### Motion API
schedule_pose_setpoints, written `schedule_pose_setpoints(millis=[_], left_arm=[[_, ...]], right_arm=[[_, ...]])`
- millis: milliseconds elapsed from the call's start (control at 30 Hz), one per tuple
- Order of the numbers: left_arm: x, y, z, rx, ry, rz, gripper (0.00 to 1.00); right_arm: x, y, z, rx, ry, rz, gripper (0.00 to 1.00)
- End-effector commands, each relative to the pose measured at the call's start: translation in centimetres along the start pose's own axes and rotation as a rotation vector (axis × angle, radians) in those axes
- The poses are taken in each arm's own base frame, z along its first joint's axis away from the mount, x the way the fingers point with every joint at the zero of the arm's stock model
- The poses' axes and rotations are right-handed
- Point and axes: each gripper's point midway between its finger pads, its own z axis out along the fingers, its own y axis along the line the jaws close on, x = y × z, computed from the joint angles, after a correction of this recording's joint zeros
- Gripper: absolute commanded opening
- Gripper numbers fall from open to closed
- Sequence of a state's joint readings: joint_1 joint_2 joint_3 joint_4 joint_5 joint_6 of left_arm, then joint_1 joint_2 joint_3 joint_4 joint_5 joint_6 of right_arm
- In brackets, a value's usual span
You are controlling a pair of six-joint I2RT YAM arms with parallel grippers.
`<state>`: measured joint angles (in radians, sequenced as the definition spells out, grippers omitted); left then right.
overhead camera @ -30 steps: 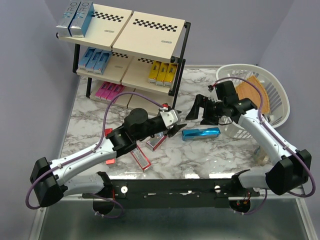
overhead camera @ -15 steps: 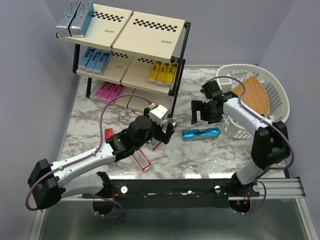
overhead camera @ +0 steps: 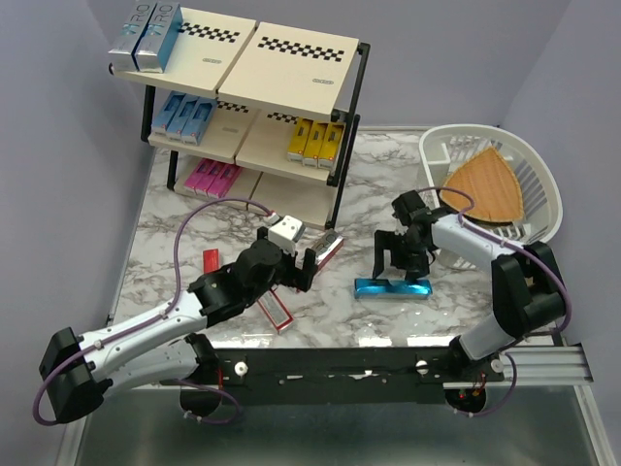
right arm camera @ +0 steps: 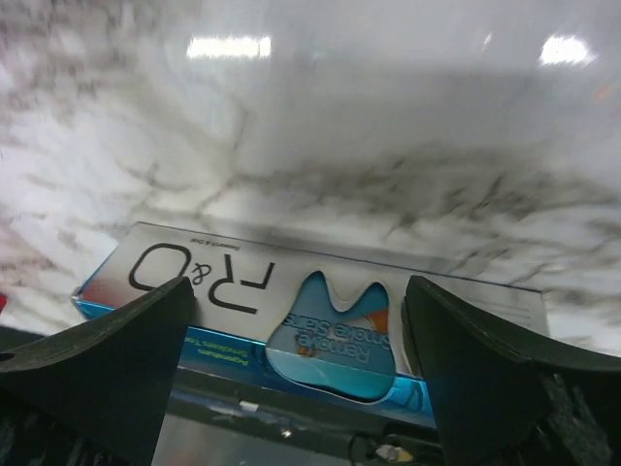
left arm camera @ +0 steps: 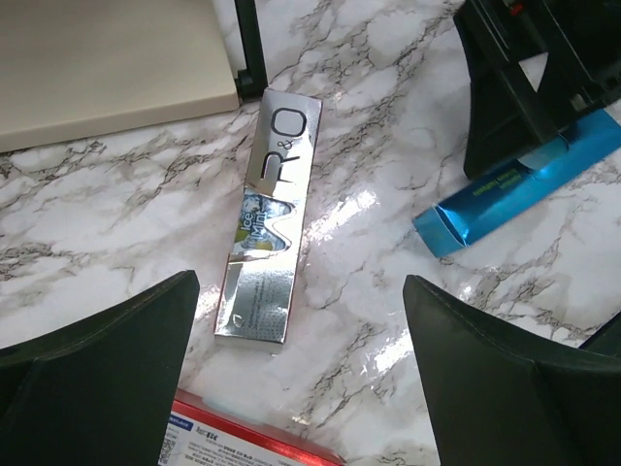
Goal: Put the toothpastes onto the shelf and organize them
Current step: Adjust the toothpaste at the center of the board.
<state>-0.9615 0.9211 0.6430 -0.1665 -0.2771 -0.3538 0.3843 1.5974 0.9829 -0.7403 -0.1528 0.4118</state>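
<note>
- Back left on the marble table (overhead camera: 388, 175): three-tier shelf (overhead camera: 291, 58), with silver/teal toothpastes (overhead camera: 146, 37) on the top board, light blue toothpastes (overhead camera: 182, 115) and yellow toothpastes (overhead camera: 318, 139) on the middle tier, pink toothpastes (overhead camera: 212, 177) on the bottom.
- At right: white basket (overhead camera: 485, 129) holding wedge-shaped wooden board (overhead camera: 485, 189).
- Left gripper (left arm camera: 301, 282) above silver toothpaste box (left arm camera: 267, 223), jaws wide apart, gripping nothing. Box flat on table, just beside shelf's front foot.
- Right gripper (right arm camera: 296, 286) low over blue toothpaste box (right arm camera: 213, 282), jaws wide apart on either side, not clamped. Box flat on table, centre-right, near basket.
- Front left of table: red toothpaste box (overhead camera: 277, 311) beside left arm, second red toothpaste box (overhead camera: 210, 262) further left.
</note>
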Motion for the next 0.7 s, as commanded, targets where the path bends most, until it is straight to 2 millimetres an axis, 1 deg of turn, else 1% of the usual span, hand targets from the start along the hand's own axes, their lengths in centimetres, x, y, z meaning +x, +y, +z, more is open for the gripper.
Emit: schedule_pose_setpoints(millis=[0,67,100,133,167,200,233,267,300,333,367,400,433,467,500,533,567,600,633,667], left_arm=[[1.0,0.9,-0.3,-0.028,0.009,-0.005,0.99],[1.1,1.2,-0.4,-0.029,0.008,0.024,0.99],[1.0,1.3,-0.5,-0.031,0.006,0.035,0.99],[0.7,1.5,-0.7,-0.038,-0.005,0.046,0.99],[0.5,1.7,-0.8,-0.042,-0.011,0.062,0.99],[0.5,2.0,-0.9,-0.045,-0.016,0.093,0.99],[0.2,2.2,-1.1,-0.051,-0.03,0.104,0.99],[0.1,2.8,-1.1,-0.07,-0.041,0.113,0.99],[-0.3,3.1,-1.3,-0.076,-0.052,0.138,0.99],[-0.7,3.4,-1.5,-0.085,-0.068,0.146,0.99],[-1.1,3.9,-1.7,-0.106,-0.078,0.154,0.99],[-1.7,4.6,-1.8,-0.13,-0.092,0.159,0.99],[-2.2,5.2,-2.1,-0.146,-0.109,0.185,0.99],[-2.7,5.8,-2.3,-0.167,-0.127,0.194,0.99],[-3.0,6.8,-2.5,-0.202,-0.139,0.195,0.99],[-3.4,7.5,-2.8,-0.226,-0.156,0.201,0.99],[-3.8,8.0,-2.8,-0.239,-0.18,0.192,0.99],[-3.5,8.5,-2.7,-0.253,-0.184,0.184,0.99],[-3.7,9.6,-2.9,-0.287,-0.2,0.166,0.99],[-3.9,9.9,-3.0,-0.298,-0.209,0.149,0.99]], right_arm=[[3.9,3.7,-0.7,-0.148,0.068,0.058,1.0],[5.0,4.8,-1.0,-0.173,0.084,0.042,1.0],[5.1,5.1,-1.6,-0.179,0.071,0.025,1.0],[5.0,5.1,-2.0,-0.181,0.055,-0.011,1.0],[4.5,5.3,-2.6,-0.182,0.029,-0.042,1.0],[4.0,5.0,-3.3,-0.164,0.004,-0.072,1.0],[3.5,4.9,-4.0,-0.162,-0.025,-0.15,1.0],[2.5,5.5,-5.1,-0.173,-0.06,-0.201,1.0],[2.8,5.3,-5.6,-0.169,-0.043,-0.245,1.0],[2.9,5.2,-5.8,-0.164,-0.03,-0.332,1.0],[3.1,5.7,-6.1,-0.161,-0.022,-0.392,1.0],[3.2,5.4,-6.5,-0.125,-0.011,-0.443,1.0],[3.3,5.2,-6.5,-0.096,-0.001,-0.528,1.0],[3.9,5.3,-6.0,-0.066,0.027,-0.601,1.0],[4.0,4.7,-6.1,-0.013,0.045,-0.649,1.0],[4.2,4.5,-5.9,0.005,0.063,-0.734,1.0],[4.7,4.6,-5.5,0.027,0.094,-0.791,1.0],[4.6,4.4,-5.5,0.062,0.094,-0.833,1.0],[4.5,4.6,-5.5,0.069,0.089,-0.896,1.0],[5.0,5.3,-5.5,0.072,0.087,-0.959,1.0]])
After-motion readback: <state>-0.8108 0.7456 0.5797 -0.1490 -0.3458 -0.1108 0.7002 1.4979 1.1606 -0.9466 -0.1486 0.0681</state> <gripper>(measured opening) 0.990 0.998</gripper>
